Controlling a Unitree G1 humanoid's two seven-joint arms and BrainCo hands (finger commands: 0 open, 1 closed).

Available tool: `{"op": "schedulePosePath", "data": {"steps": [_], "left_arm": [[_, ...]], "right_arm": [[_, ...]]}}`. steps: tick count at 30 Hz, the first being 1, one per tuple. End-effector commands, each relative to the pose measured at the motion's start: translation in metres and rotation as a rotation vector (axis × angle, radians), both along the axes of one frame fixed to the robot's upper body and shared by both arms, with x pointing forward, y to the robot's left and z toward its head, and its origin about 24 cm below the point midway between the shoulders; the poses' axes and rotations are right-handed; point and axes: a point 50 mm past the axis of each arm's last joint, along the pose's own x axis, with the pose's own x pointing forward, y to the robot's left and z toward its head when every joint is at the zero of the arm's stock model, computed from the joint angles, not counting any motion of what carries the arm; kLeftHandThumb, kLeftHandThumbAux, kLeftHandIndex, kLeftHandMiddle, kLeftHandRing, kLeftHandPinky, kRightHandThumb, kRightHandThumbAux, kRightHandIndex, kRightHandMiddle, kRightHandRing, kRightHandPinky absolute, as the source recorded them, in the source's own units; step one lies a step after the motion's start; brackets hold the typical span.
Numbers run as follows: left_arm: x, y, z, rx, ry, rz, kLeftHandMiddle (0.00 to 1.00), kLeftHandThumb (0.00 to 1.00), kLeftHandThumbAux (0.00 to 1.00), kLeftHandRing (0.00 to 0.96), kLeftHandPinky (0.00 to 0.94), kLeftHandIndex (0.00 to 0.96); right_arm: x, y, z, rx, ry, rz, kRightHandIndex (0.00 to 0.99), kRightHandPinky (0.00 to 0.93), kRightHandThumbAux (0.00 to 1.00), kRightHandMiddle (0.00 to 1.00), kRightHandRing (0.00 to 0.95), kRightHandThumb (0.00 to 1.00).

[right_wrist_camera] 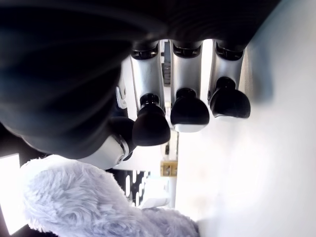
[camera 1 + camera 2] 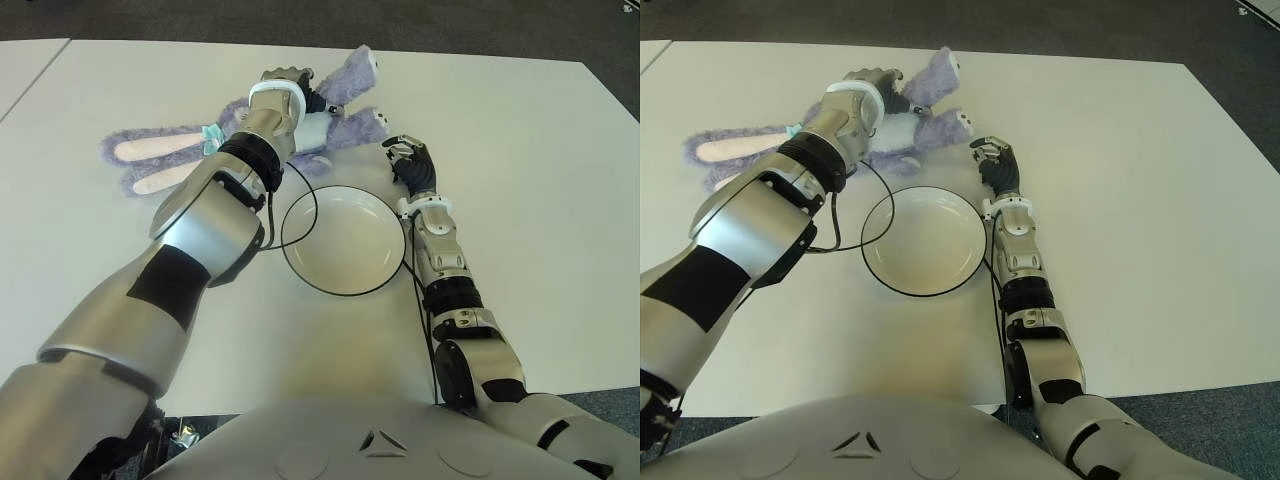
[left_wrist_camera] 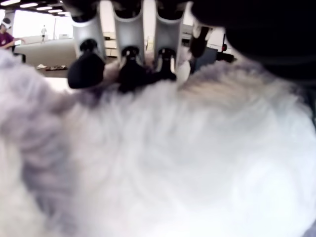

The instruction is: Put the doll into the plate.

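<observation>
White bench (image 2: 560, 200) fills most of the left eye view, with dark floor along the top edge and at the right corners. My left hand (image 2: 290, 85) sits in the upper middle of the frame, pressed down over the body of the doll (image 2: 345, 128), a purple plush rabbit. Its long axis runs nearly across the frame: the ears point toward the left edge, the legs toward the upper right. The plate (image 2: 345, 240) lies just below the doll, near the frame's centre, white with a dark rim and nothing in it. My right hand (image 2: 412, 160) shows right of the plate's upper rim, just beside the doll's lower foot, fingers curled and holding nothing. Bare bench spreads wide to the right and below the plate.

From the right eye view the same layout holds, with the bench's right edge in sight.

Up close in the left wrist view, my fingers (image 3: 129, 59) dig into white and purple fur that fills the frame.

Seen from the right wrist view, my fingertips (image 1: 190, 111) curl over bare bench, and fur shows at the lower left.
</observation>
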Motion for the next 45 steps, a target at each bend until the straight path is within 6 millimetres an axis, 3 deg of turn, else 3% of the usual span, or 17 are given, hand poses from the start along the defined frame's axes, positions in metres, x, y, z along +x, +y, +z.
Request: {"op": "schedulePosePath", "data": {"steps": [1,16,25,30,32,34,38,41,45], "left_arm": [[-0.006,-0.002,-0.02,0.001,0.114,0.012,0.45,0.0,0.259,0.429,0.754,0.017],[-0.007,-0.003,-0.025,-0.007,0.086,-0.007,0.39,0.0,0.317,0.469,0.797,0.063],[-0.007,-0.003,-0.024,-0.031,0.049,-0.038,0.402,0.0,0.359,0.577,0.834,0.078],[-0.006,-0.004,-0.016,-0.097,-0.017,-0.103,0.402,0.0,0.381,0.546,0.832,0.06],[-0.006,-0.004,-0.015,-0.134,-0.045,-0.144,0.208,0.021,0.375,0.342,0.662,0.037],[-0.007,-0.004,-0.014,-0.156,-0.061,-0.172,0.106,0.055,0.348,0.228,0.424,0.019],[-0.008,0.0,-0.005,-0.221,-0.071,-0.287,0.022,0.108,0.287,0.063,0.117,0.003],[-0.01,-0.001,-0.004,-0.236,-0.058,-0.351,0.007,0.128,0.246,0.02,0.038,0.001],[-0.014,-0.001,-0.001,-0.237,-0.06,-0.461,0.001,0.14,0.215,0.005,0.009,0.0]], "right_arm": [[-0.009,-0.002,-0.024,-0.011,0.102,-0.007,0.44,0.81,0.72,0.835,0.836,0.706],[-0.008,0.0,-0.024,-0.022,0.11,0.002,0.44,0.814,0.721,0.834,0.833,0.705],[-0.008,0.0,-0.024,-0.03,0.113,0.011,0.44,0.82,0.72,0.835,0.834,0.706],[-0.008,0.0,-0.025,-0.034,0.12,0.019,0.441,0.816,0.72,0.832,0.831,0.706],[-0.008,0.0,-0.025,-0.035,0.124,0.025,0.441,0.816,0.72,0.83,0.829,0.706],[-0.009,0.0,-0.025,-0.035,0.125,0.028,0.44,0.822,0.72,0.831,0.83,0.706],[-0.009,0.0,-0.026,-0.034,0.124,0.042,0.441,0.832,0.72,0.836,0.832,0.706],[-0.009,0.0,-0.026,-0.033,0.122,0.047,0.441,0.839,0.719,0.84,0.834,0.707],[-0.009,-0.001,-0.026,-0.029,0.122,0.054,0.441,0.841,0.718,0.839,0.833,0.707]]}}
